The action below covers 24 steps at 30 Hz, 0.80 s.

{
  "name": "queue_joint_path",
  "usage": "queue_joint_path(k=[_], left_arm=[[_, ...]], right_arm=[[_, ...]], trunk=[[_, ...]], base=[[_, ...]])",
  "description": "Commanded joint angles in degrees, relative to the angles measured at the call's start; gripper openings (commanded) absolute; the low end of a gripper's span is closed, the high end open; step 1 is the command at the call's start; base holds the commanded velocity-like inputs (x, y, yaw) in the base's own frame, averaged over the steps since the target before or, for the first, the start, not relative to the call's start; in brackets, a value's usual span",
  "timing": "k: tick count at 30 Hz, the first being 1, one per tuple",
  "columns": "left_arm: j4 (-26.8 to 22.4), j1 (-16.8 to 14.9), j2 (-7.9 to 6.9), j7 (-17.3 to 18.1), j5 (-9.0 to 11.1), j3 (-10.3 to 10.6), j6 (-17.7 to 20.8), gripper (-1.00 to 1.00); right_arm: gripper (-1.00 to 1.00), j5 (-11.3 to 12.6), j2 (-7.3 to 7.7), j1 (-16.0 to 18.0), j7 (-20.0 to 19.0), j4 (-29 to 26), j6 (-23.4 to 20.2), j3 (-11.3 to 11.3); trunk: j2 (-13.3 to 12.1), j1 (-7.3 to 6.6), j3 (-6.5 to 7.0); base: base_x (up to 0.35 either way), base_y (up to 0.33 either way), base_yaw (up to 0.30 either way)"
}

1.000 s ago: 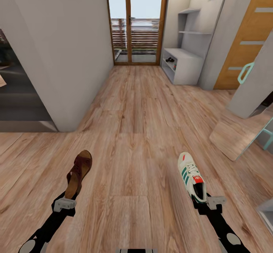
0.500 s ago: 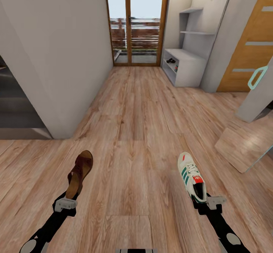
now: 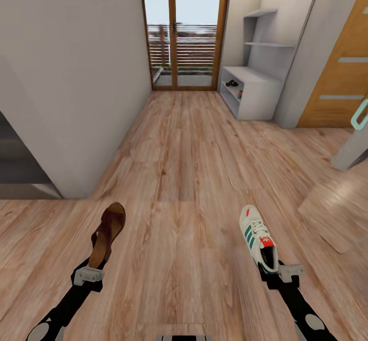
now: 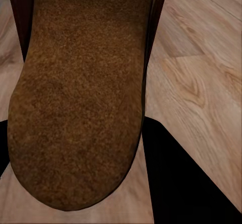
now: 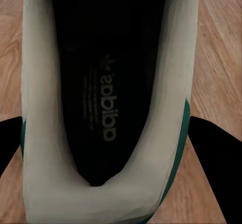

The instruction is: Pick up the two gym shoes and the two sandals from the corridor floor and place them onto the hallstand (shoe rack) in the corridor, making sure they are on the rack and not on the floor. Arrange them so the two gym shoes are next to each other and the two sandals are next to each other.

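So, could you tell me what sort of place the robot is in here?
Most likely a home entrance corridor: wood-plank floor, a glazed door at the far end, and a low grey shoe rack beside it with shoes on a shelf.

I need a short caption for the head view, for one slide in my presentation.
Robot in the corridor, left gripper holding a brown sandal, right gripper a gym shoe, hallstand ahead.

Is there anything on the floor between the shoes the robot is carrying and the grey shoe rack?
Nothing visible. The left gripper holds a sandal and the right gripper holds a gym shoe. The wood floor between them and the hallstand, far ahead on the right, looks bare.
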<state>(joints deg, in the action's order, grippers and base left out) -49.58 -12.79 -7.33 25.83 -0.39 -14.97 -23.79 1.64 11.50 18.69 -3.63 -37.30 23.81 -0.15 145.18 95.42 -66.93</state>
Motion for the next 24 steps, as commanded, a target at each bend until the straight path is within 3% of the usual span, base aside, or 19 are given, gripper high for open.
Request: queue_joint_path(k=[1, 15, 24], left_arm=[[0.0, 0.0, 0.03, 0.4, -0.2, -0.2, -0.2, -1.0], [0.0, 0.0, -0.04, 0.4, -0.1, -0.3, -0.1, -1.0], [0.0, 0.0, -0.05, 0.4, -0.1, -0.2, -0.1, -1.0]], right_arm=[[-1.0, 0.2, 0.01, 0.0, -0.2, 0.0, 0.2, 0.0], [-1.0, 0.2, 0.01, 0.0, -0.2, 0.0, 0.2, 0.0], [-1.0, 0.2, 0.01, 0.0, -0.2, 0.0, 0.2, 0.0]], trunk=[[0.0, 0.02, -0.04], [0.0, 0.02, -0.04], [0.0, 0.02, -0.04]], base=[[0.325, 0.0, 0.0], [0.325, 0.0, -0.003], [0.325, 0.0, -0.165]])
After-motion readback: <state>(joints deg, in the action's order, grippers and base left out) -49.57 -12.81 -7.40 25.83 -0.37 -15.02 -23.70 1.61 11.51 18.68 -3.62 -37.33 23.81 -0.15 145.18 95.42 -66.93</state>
